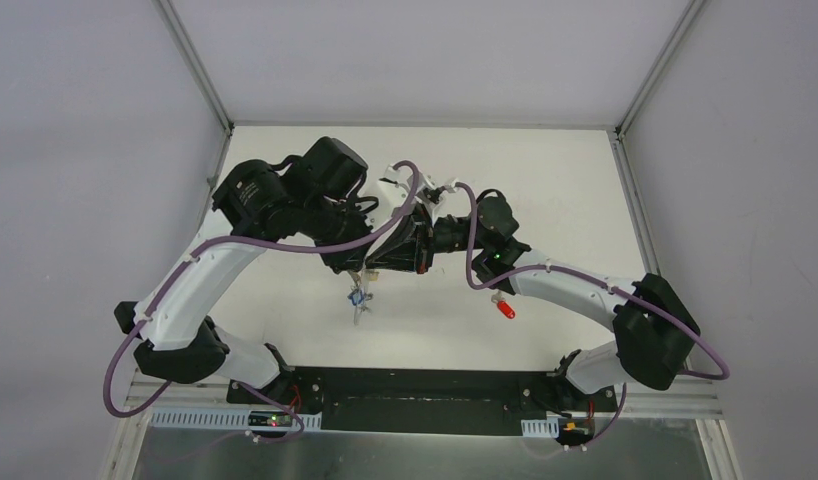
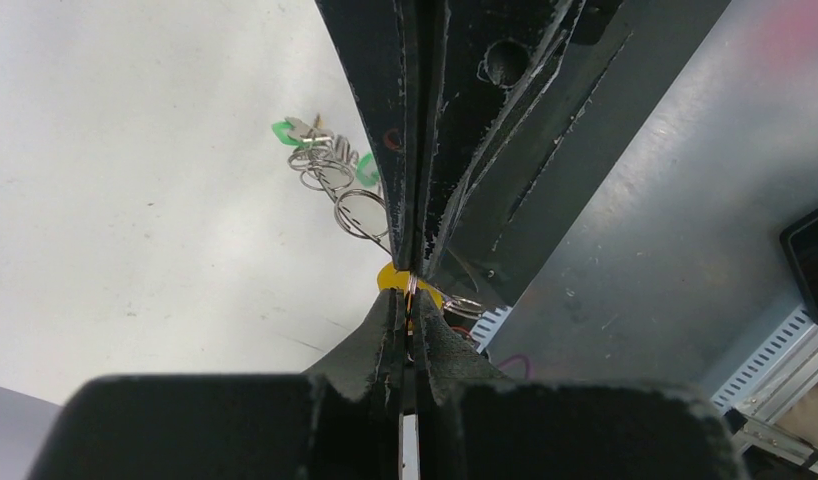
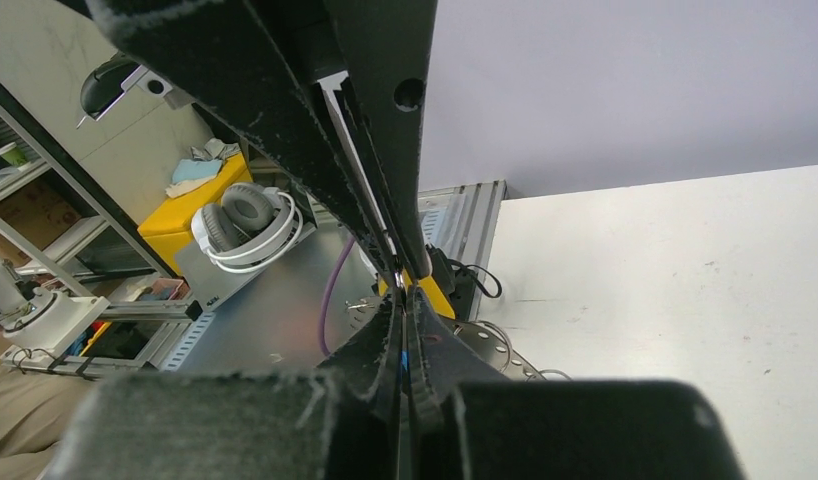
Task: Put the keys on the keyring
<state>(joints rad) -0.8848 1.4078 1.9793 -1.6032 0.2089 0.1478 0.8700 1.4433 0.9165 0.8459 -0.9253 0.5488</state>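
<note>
As left end effector [image 2: 409,300] clamps keyring [image 2: 409,452] edge-on — right end effector [image 3: 403,295] shut, grip unclear.

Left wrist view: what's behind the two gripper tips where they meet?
A yellow key head peeks out behind them; its blade is covered. Further back, green-tagged keys and wire rings show against the white table.

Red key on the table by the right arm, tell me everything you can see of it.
The red key is small, with a bright red, plastic-looking head; finer detail is too small to tell. It lies alone on the white table, beside the right arm in the overhead view, and it touches nothing else that shows.
</note>
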